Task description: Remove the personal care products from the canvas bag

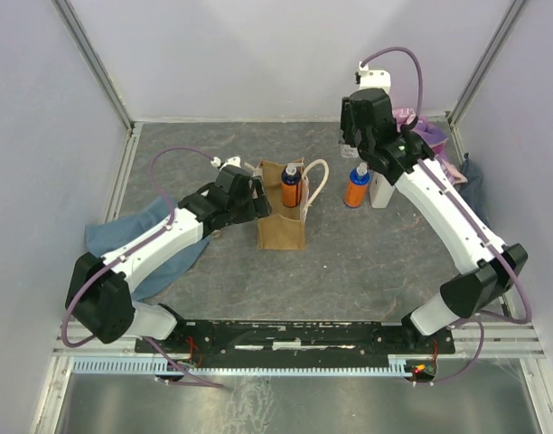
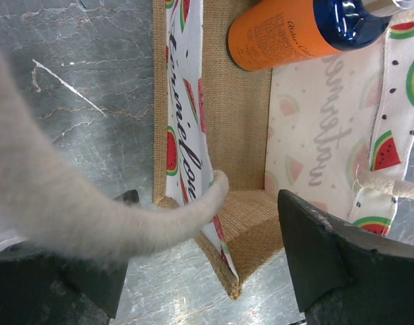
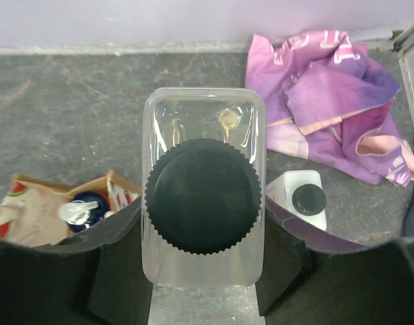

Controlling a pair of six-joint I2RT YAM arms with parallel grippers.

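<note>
The tan canvas bag (image 1: 282,220) stands mid-table with one orange, blue-capped bottle (image 1: 291,186) upright inside it. My left gripper (image 1: 257,201) is at the bag's left side, open. In the left wrist view its fingers (image 2: 323,261) straddle the bag's near corner edge (image 2: 228,271) without touching it, and a cream handle (image 2: 126,223) drapes across the left finger. My right gripper (image 3: 203,227) is raised at the back right, shut on a clear bottle (image 3: 203,196) with a dark ridged cap. Below it stand a second orange bottle (image 1: 356,186) and a white bottle (image 1: 380,191) on the table.
A purple-pink cloth (image 3: 329,88) lies bunched in the back right corner. A blue cloth (image 1: 136,237) lies under the left arm. Grey walls and metal rails (image 1: 123,172) close the table on three sides.
</note>
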